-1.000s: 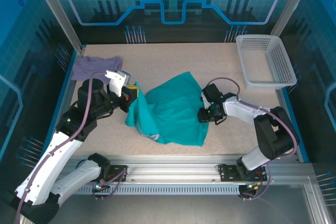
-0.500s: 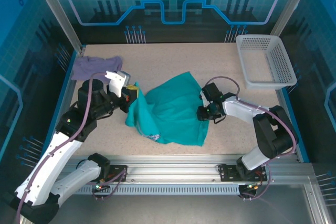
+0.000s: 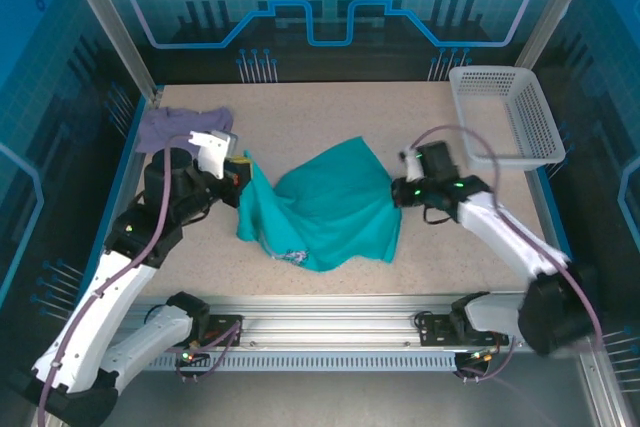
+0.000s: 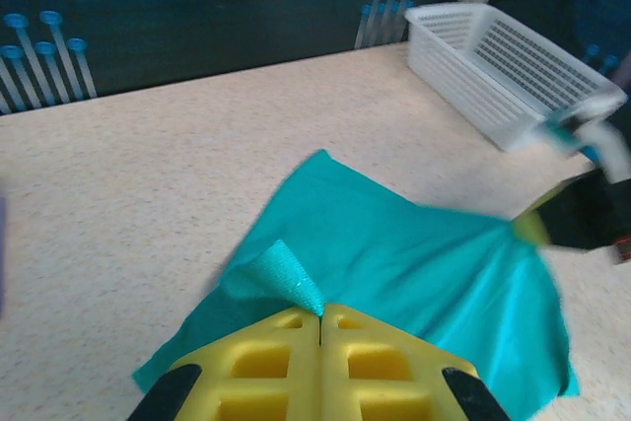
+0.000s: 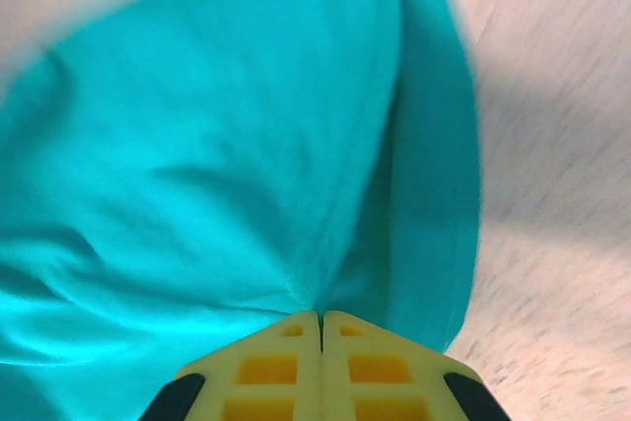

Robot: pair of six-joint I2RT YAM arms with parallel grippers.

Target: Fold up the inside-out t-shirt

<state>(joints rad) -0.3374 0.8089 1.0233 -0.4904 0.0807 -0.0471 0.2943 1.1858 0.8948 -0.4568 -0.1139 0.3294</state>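
On the speckled table (image 3: pixel 320 107), between the 2 arms, the inside-out t-shirt (image 3: pixel 325 212) is being held bunched and partly raised, with soft folds running across its teal-green cloth. Its left edge is being pinched by the left gripper (image 3: pixel 243 175): from the left wrist, the yellow jaws are being seen pressed together on a small peak of ribbed fabric. Its right edge is being clamped by the right gripper (image 3: pixel 398 190): from the right wrist, the yellow jaws are being seen closed tight, with teal cloth drawn into the seam between them. The cloth between the 2 grips is being draped toward the near edge of the table, and a small white printed patch is being shown at its lower hem, toward the left. A lavender-purple shirt (image 3: pixel 180 125) is lying crumpled at the far left corner, just behind the left arm and apart from the teal one. A white mesh basket (image 3: pixel 505 117) is sitting at the far right corner, well apart from the t-shirt. Finer detail of the right-hand grip is being lost to blur in the right wrist view.
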